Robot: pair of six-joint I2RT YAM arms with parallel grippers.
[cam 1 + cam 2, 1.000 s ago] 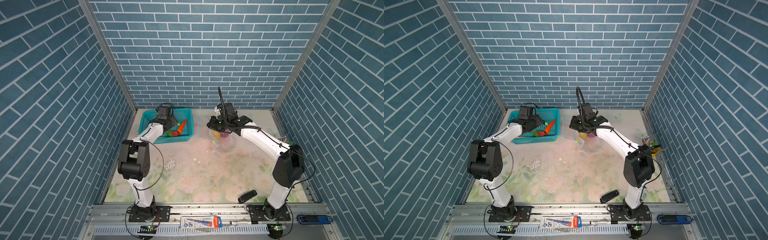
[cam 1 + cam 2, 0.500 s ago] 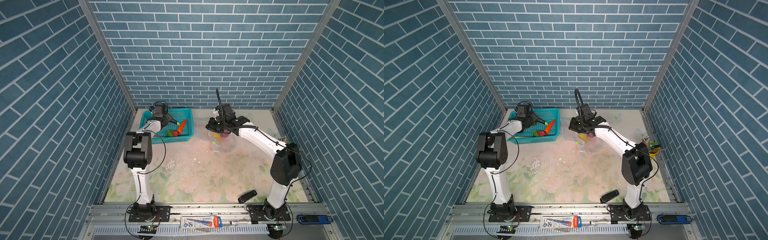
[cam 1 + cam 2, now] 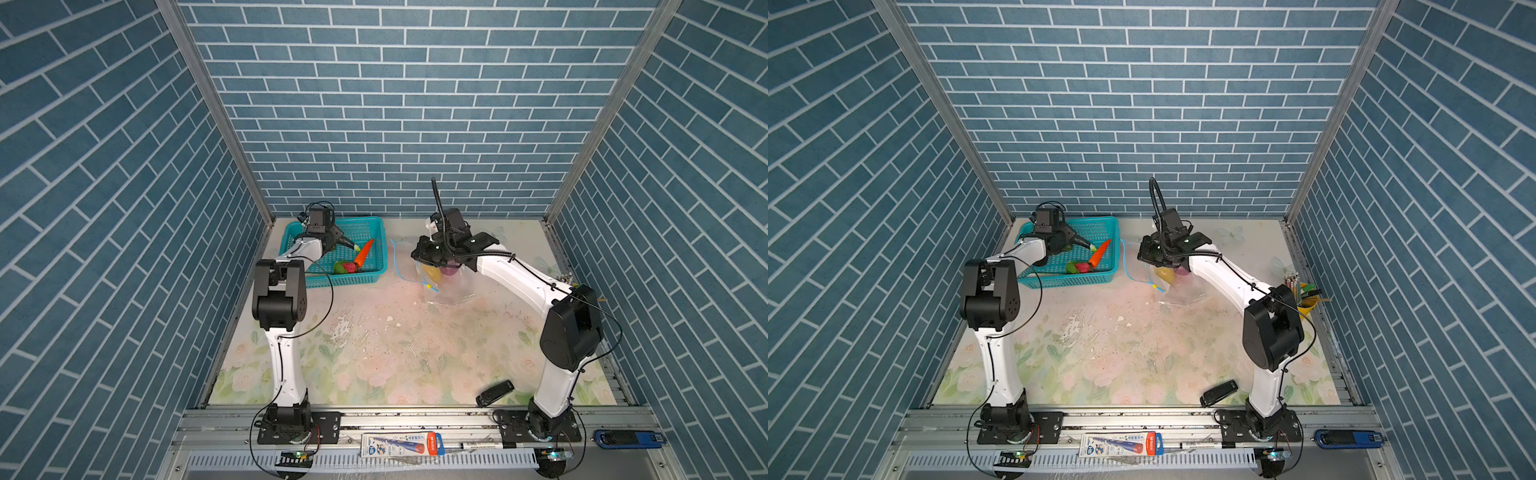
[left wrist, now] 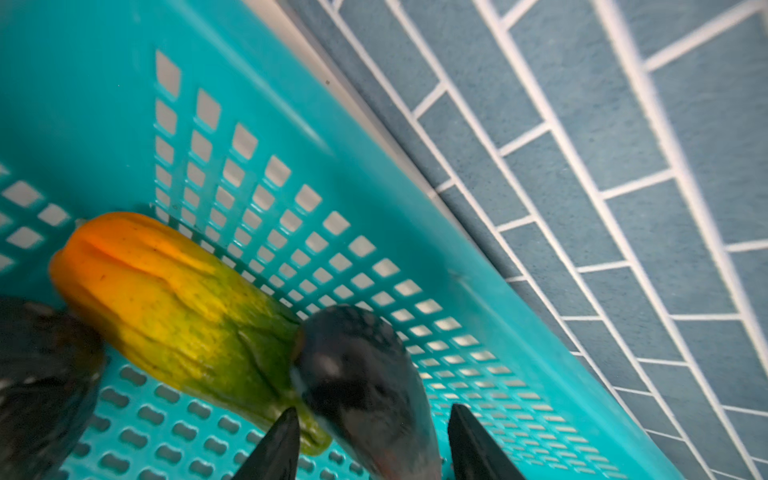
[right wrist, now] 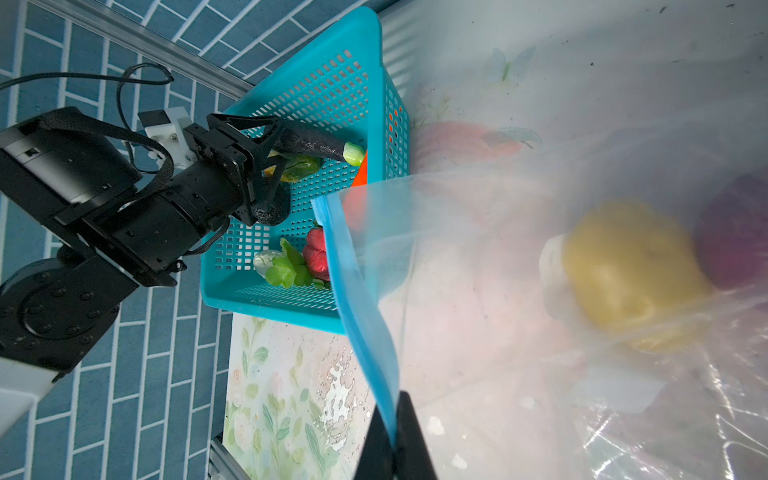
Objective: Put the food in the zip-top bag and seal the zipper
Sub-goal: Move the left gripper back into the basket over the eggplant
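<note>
Loading: my left gripper (image 4: 372, 415) part-open astride eggplant (image 4: 357, 374) in basket (image 4: 104, 104), right gripper (image 5: 392, 419) pinching zipper (image 5: 357, 291); next I clamp, lift.

1. Both top views hang high at the front, looking down toward the back wall (image 3: 395, 124). They share nearly everything: table (image 3: 415, 345), basket (image 3: 365, 219), bag (image 3: 451, 291).
2. The left wrist camera sits very close, inside the basket, facing its mesh side and the tiled wall beyond.
3. The right wrist camera looks past the bag, which is blurred and probably very near the lens, toward the basket.
</note>
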